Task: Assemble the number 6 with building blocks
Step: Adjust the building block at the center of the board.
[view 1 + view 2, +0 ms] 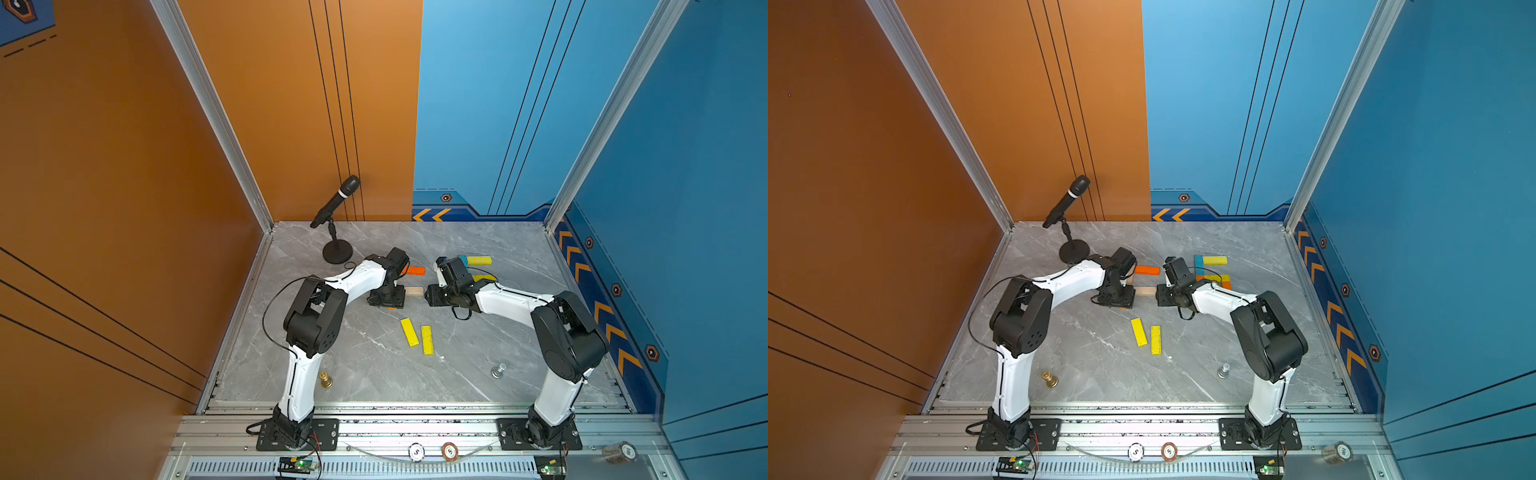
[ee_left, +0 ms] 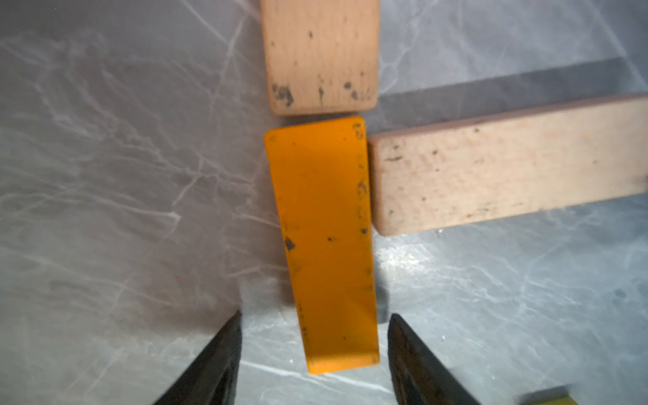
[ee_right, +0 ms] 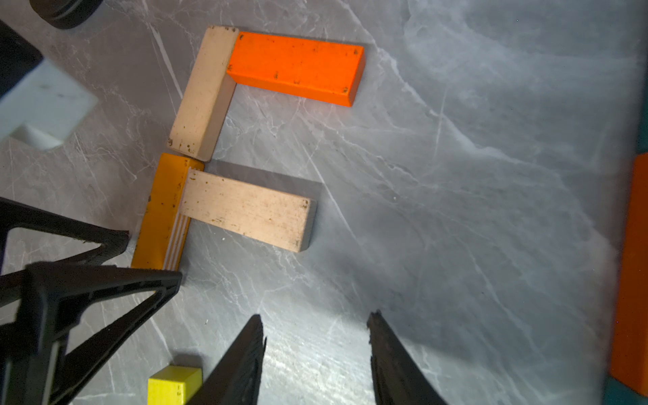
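Two white-and-black arms bend over the grey marble bench [image 1: 374,374], toward an amber block [image 3: 161,214] near its middle. The left arm [image 1: 316,320] and right arm [image 1: 569,332] flank that block. A mic [image 1: 336,199] on a round stand sits well beyond the block, on the left arm's side.

The left pincer [image 2: 314,315] hangs low over the amber block's near end. Its jaws are apart, with a finger on either side and a gap showing at each, so it grips nothing. The right pincer [image 3: 315,317], at least a block's length from the amber block, gapes over bare marble.

A pale block [image 3: 203,94] lies end to end with the amber block's far end. A second pale block [image 3: 245,214] butts the amber block's long side at a right angle. An orange block [image 3: 294,66], farthest from it, joins the first pale block's other end.

A yellow block [image 1: 409,331] and a second yellow block [image 1: 427,340] lie near the amber block, toward the arm bases. A gold chess piece [image 1: 325,379] and a silver chess piece [image 1: 498,370] stand well apart from it, nearer those bases.
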Controlling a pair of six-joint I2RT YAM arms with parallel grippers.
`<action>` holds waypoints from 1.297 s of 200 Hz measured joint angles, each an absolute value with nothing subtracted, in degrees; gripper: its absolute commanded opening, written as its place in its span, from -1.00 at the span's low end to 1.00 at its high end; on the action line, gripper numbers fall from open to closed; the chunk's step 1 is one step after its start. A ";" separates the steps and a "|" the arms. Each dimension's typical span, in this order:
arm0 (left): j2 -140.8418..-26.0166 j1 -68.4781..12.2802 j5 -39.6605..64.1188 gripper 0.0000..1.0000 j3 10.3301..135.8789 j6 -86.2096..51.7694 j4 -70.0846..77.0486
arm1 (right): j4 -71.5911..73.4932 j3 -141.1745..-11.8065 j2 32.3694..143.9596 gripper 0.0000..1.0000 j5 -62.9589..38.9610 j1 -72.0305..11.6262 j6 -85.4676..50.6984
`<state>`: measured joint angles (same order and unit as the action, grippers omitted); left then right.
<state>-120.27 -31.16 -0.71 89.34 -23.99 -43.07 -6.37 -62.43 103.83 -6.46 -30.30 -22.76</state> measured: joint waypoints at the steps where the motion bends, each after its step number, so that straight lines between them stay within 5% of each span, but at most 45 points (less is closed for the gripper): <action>1: -120.27 -31.16 -0.73 0.29 89.34 -24.01 -43.07 | -6.37 -62.43 103.83 0.00 -6.46 -30.30 -22.76; 128: -120.36 -30.74 -1.37 0.25 89.34 -23.38 -43.07 | -6.39 -63.26 103.83 0.00 -6.48 -30.30 -22.76; 206: -119.02 -30.70 0.95 0.42 89.41 -23.40 -43.29 | -6.63 -64.99 105.25 0.02 -6.44 -30.63 -22.63; 259: -108.14 -28.03 6.09 0.55 89.21 -23.77 -43.27 | -8.54 -67.40 105.67 0.07 -4.29 -33.28 -21.82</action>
<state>-108.14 -28.03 6.09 89.21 -23.77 -43.27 -8.54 -67.40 105.67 -4.29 -33.28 -21.82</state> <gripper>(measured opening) 0.760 0.535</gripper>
